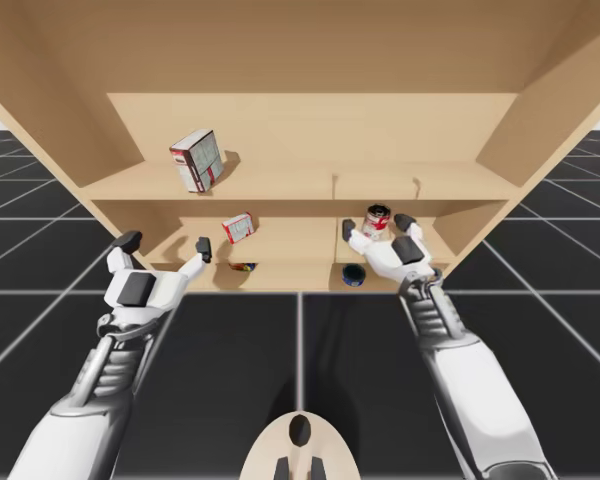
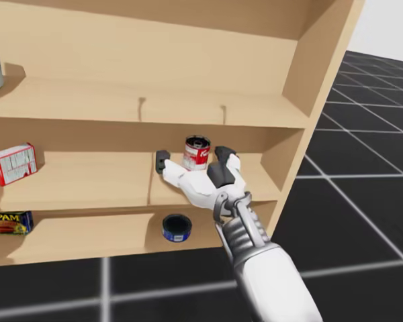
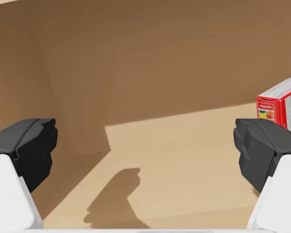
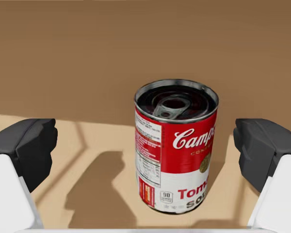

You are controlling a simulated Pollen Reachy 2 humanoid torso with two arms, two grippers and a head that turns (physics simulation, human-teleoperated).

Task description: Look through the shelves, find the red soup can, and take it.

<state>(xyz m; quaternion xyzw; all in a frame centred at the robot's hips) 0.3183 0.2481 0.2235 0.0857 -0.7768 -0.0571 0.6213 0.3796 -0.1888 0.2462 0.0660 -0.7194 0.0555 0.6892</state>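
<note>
Finds the red-and-white cylindrical metal soup can (image 4: 176, 145) upright on the middle wooden shelf (image 2: 101, 181), long axis vertical, framed between the wide-spread right jaws yet touching neither; left jaws, wide and empty, well apart.

Rendered pantry-like mock-up, not a lived-in room. A plain wooden shelf unit (image 1: 310, 185) is standing on a black floor (image 1: 540, 270), white grid lines running off to the horizon. Groceries are sitting on its boards: a red-and-white box (image 1: 197, 160), a smaller red box (image 1: 238, 227), a red soup can (image 2: 197, 153), a flat blue tin (image 2: 176, 227) and a blue-and-yellow tin (image 2: 9, 222).
</note>
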